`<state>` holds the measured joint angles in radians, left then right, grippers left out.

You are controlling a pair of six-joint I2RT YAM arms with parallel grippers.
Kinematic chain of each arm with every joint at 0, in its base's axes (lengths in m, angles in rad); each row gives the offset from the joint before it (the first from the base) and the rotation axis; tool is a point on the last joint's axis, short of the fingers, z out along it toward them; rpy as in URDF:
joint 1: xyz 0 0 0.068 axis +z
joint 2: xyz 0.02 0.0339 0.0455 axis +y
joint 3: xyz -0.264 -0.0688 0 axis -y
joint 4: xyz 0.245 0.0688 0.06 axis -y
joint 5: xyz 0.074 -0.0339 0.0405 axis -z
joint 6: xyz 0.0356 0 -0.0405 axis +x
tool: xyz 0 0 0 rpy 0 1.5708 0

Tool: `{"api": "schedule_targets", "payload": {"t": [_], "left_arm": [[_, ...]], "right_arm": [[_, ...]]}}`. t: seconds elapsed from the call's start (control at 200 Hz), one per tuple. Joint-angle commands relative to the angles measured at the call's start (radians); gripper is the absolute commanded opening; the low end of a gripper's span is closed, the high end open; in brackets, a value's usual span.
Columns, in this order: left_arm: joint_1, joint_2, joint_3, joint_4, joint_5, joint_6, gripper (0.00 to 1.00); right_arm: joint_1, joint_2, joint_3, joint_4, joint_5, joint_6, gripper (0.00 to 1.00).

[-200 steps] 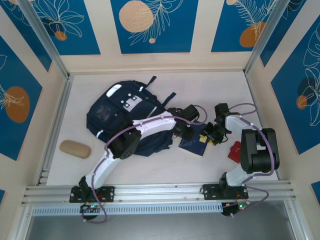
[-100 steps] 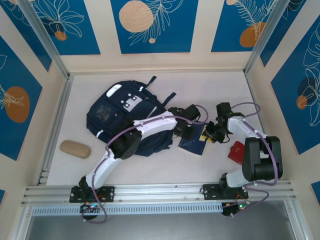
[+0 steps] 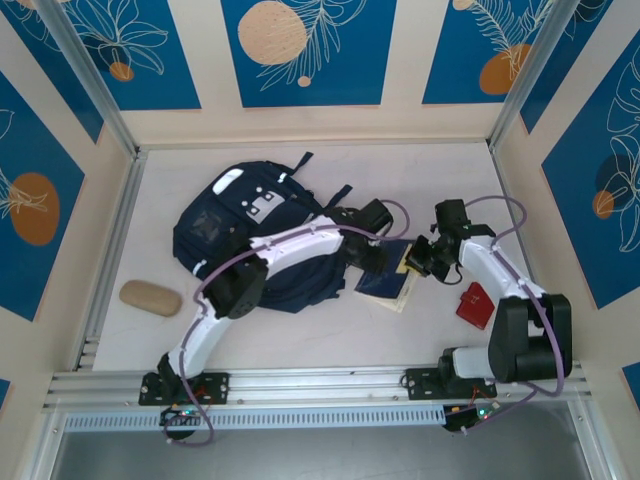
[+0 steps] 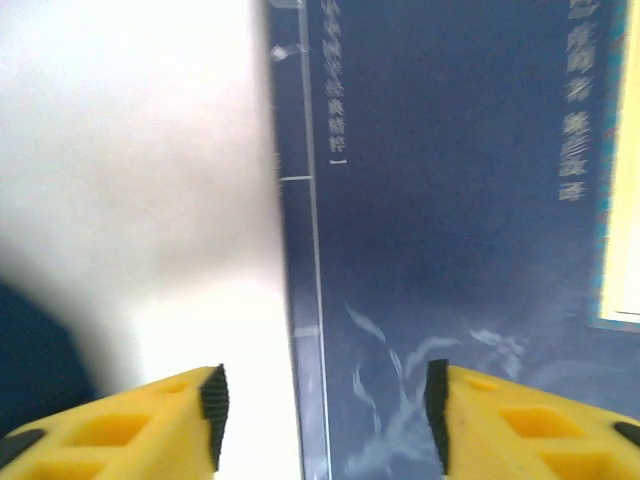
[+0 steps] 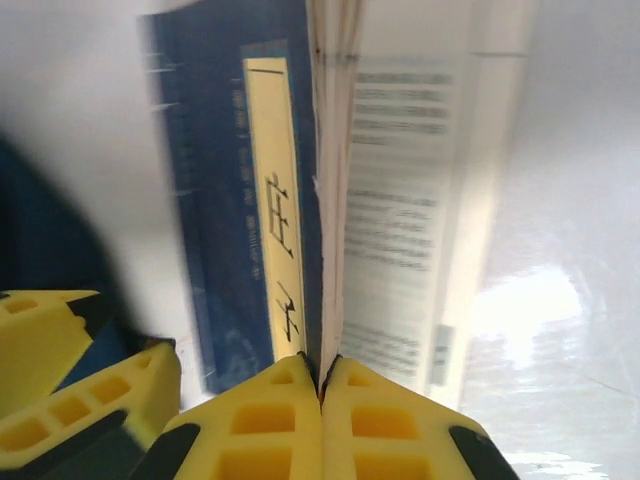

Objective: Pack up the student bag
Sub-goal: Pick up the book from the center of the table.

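Note:
The student bag [image 3: 250,225], navy with white stripes and a grey patch, lies flat at the table's left centre. Just right of it lies a dark navy book [image 3: 385,282] with a yellow title label [image 5: 270,230]. My right gripper [image 3: 416,260] [image 5: 322,365] is shut on the book's cover and top pages at its right edge, lifting them so printed pages [image 5: 400,200] show. My left gripper [image 3: 363,257] [image 4: 320,400] hangs open over the book's spine [image 4: 300,250], with one finger over the table and the other over the cover. Nothing is between its pads.
A red flat object [image 3: 472,305] lies on the table to the right of the book. A tan oval object [image 3: 150,298] rests near the left rail. Walls close in the table on three sides.
My right gripper has closed on the book's edge and raised the cover. My left gripper has opened wider over the spine. The right arm has stretched out toward the book.

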<state>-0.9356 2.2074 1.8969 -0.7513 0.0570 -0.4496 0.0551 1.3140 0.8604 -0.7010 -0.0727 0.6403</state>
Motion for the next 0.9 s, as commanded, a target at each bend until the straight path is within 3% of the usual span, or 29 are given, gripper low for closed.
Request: {"api": "schedule_targets", "payload": {"t": [0.0,0.215,0.545,0.755,0.895], "left_arm": [[0.062,-0.194,-0.055,0.057,0.042,0.009,0.63],[0.188,-0.455,-0.317,0.206,0.179,-0.048,0.86],[0.353,-0.693,-0.633,0.497,0.521,-0.192,1.0],[0.39,-0.727,-0.705,0.647,0.633,-0.289,1.0],[0.408,-0.719,-0.73,0.753,0.698,-0.365,0.92]], "right_arm": [[0.005,-0.083,0.068,-0.02,-0.098,-0.068,0.0],[0.008,-0.169,0.143,-0.01,-0.32,-0.129,0.0],[0.03,-0.159,0.196,0.168,-0.673,-0.091,0.0],[0.062,-0.111,0.227,0.272,-0.815,-0.041,0.0],[0.085,-0.07,0.265,0.287,-0.854,-0.021,0.0]]}}
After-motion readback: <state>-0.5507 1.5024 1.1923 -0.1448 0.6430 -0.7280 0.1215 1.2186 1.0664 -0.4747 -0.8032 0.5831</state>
